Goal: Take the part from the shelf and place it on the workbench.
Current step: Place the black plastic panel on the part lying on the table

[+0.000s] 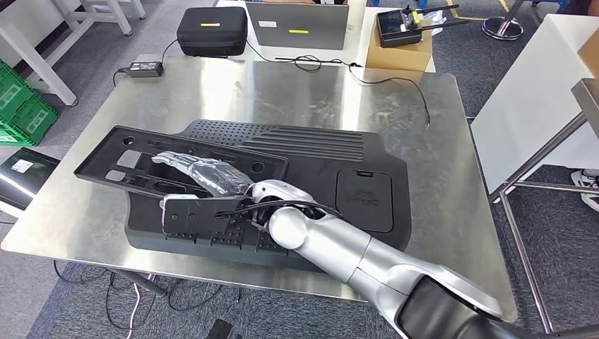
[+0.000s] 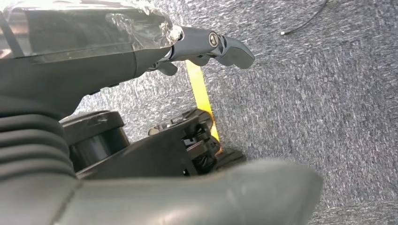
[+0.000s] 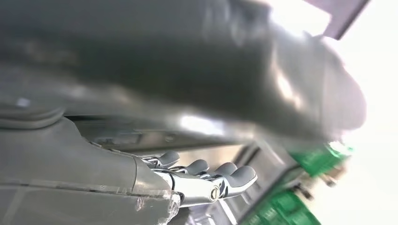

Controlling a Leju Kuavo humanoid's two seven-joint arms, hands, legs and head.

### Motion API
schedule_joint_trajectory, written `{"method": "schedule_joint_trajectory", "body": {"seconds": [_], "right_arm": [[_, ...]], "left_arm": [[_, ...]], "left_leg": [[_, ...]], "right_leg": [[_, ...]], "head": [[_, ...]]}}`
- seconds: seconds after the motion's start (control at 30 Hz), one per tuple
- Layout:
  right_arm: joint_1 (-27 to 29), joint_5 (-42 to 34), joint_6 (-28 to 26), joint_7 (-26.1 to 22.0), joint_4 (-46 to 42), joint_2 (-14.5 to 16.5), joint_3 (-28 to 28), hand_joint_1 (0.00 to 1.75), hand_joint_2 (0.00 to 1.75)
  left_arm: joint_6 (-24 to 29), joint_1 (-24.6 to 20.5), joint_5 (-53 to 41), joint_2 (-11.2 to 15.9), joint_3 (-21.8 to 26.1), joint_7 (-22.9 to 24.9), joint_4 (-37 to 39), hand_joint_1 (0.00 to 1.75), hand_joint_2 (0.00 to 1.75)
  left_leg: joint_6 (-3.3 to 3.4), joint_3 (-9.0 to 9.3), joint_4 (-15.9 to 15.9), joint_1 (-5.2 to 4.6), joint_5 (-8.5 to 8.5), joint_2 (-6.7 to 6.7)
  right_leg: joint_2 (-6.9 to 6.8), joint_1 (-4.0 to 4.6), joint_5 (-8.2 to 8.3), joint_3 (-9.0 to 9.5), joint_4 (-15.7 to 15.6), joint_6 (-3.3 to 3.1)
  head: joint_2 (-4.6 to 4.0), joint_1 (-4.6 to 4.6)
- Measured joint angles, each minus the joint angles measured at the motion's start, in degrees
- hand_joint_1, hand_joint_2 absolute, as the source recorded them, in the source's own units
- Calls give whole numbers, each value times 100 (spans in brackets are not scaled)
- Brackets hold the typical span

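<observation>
While right hand point(image 1: 201, 173) is open over part point(image 1: 127, 166), (cable point(image 1: 367, 78) behind)

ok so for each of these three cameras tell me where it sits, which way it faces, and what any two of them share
Head view: high on the body, looking down at the steel workbench; right arm and right robot hand on the black part.
Left wrist view: behind the left robot hand, facing grey carpet.
Right wrist view: behind the right robot hand, above the part.
Shared: head and right wrist views both show that hand, the part and the green crates.
</observation>
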Motion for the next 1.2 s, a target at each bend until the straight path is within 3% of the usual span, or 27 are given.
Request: {"method": "schedule_joint_trajectory", "body": {"seconds": [0.13,0.23,0.37,0.53,0.7,0.87,1.2], "right_arm": [[234,-328,-94,-169,-679,-200,-178,0,0],[677,-1080,-307,-564,-1609,-426,-456,0,0],[1209,-1977,-806,-1179,-2665,-669,-902,0,0],[2297,-2421,-1557,-1792,-4166,-1044,-1703,0,0],[3273,-2100,-2101,-2101,-5268,-1271,-2313,0,0],[4130,-1241,-2752,-1988,-5979,-1397,-2634,0,0],[4694,-598,-3267,-1775,-6649,-1504,-2803,0,0]], "left_arm": [[29,45,39,2,87,-52,1,0,0],[103,137,132,3,221,-146,2,0,0],[231,253,282,5,365,-290,9,0,0],[323,440,429,8,573,-467,22,0,0],[345,483,440,10,690,-473,41,0,0],[324,495,388,11,762,-346,51,0,0],[262,464,308,11,767,-122,51,0,0]], "left_leg": [[2,4,0,0,-1,1],[3,8,1,-1,-2,1],[11,17,1,-2,-8,2],[27,29,-4,-4,-24,10],[34,45,-6,-3,-41,23],[40,45,-9,-2,-46,29],[95,37,25,-52,-58,32]], "right_leg": [[-2,0,0,6,-3,0],[-1,0,0,9,-4,0],[0,1,-3,16,-10,2],[6,-2,-12,35,-17,13],[13,-2,-22,53,-24,26],[15,-4,-25,57,-24,30],[9,-65,-6,59,-29,78]], "head": [[0,-2],[0,-3],[0,-11],[0,2],[0,-6],[0,-4],[0,-22]]}}
